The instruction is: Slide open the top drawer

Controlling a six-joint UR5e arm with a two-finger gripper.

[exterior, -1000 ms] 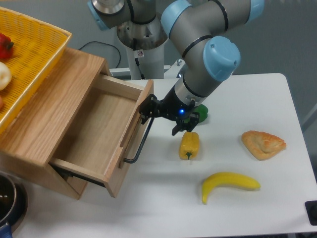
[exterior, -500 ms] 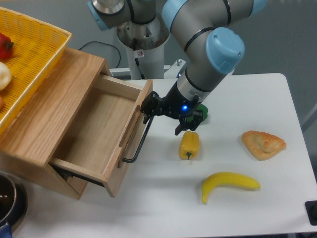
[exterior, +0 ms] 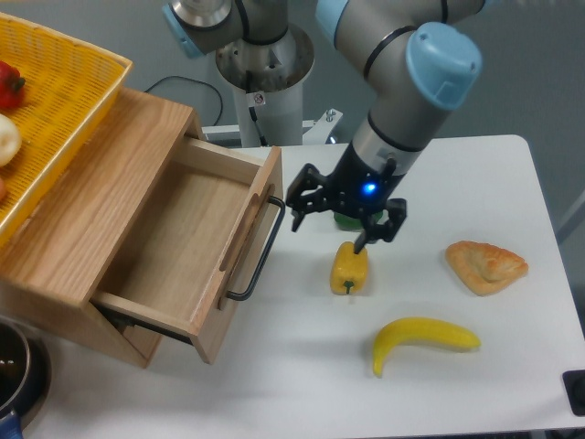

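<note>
Drawer (exterior: 183,233) pulled out; one gripper (exterior: 343,218) spread, beside handle (exterior: 260,251).

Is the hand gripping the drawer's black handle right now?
No, the hand is open and clear of the handle, hanging above the yellow pepper.

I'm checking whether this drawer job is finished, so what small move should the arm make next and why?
Probably just lift the pincer up and away. The top drawer already stands pulled well out of its cabinet, and the pincer looks open and clear of the black bar handle, above the yellow pepper. Rising straight up should avoid knocking the pepper.
</note>
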